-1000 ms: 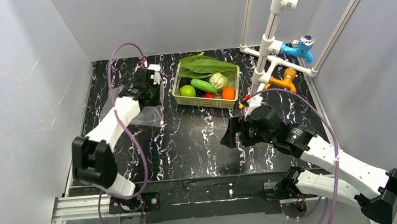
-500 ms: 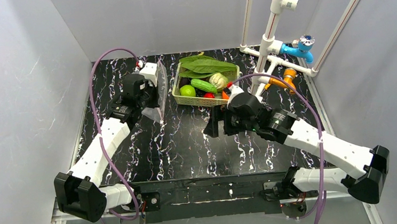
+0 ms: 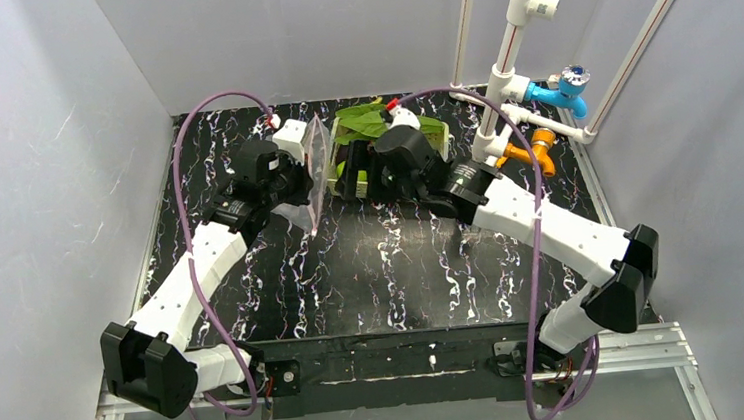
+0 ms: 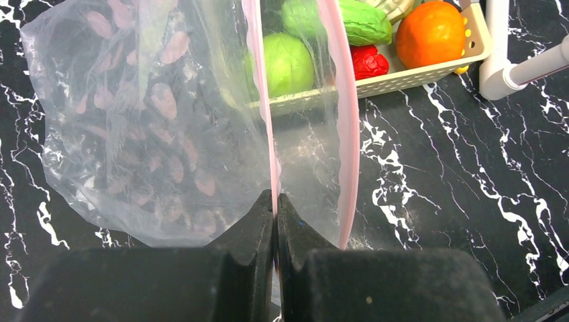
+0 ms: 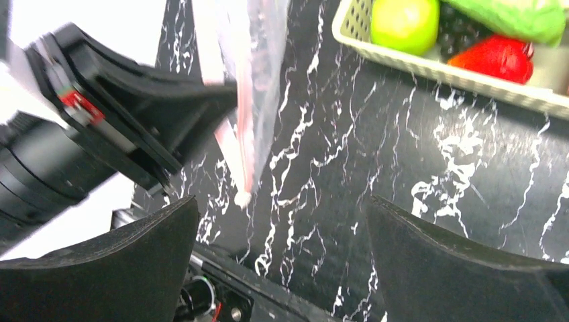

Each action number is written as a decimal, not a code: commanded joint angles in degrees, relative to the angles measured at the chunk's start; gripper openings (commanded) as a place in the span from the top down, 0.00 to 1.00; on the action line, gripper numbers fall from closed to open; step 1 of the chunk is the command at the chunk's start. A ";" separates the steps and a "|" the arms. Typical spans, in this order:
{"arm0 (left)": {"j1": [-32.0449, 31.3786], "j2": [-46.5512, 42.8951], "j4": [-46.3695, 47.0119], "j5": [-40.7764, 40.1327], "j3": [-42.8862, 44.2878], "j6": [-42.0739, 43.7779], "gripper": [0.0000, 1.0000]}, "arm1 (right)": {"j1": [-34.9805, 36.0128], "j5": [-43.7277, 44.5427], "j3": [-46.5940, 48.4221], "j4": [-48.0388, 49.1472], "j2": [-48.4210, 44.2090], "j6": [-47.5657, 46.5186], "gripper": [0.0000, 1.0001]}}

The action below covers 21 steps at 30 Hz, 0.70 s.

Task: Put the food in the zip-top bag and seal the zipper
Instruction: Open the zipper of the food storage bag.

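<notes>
Top external: zip-top bag (image 3: 315,164) held upright by left gripper (image 3: 297,181), just beside basket (image 3: 439,136).
Left wrist: jaws clamped on pink zipper (image 4: 260,100); food (image 4: 429,33) seen in basket.
Right wrist: right gripper (image 5: 282,221) spread wide, nothing grasped.

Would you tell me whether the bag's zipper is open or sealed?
Open: the left fingers pinch one pink strip of the zipper while the other bows away, leaving a gap.
</notes>
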 commanded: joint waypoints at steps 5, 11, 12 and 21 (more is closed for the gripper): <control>-0.79 -3.24 0.85 1.97 0.36 0.19 1.00 | 0.26 8.08 12.51 1.27 7.42 -5.17 0.00; -0.96 -4.25 1.41 1.98 -0.07 0.21 1.00 | 0.26 9.71 17.43 1.16 13.63 -7.29 0.00; -1.01 -4.53 1.58 2.01 -0.16 0.23 1.00 | 0.26 9.81 18.04 1.19 14.42 -7.50 0.00; -1.16 -5.68 1.94 -1.27 -0.68 0.11 1.00 | 0.34 9.96 19.83 -2.79 19.79 -8.57 0.52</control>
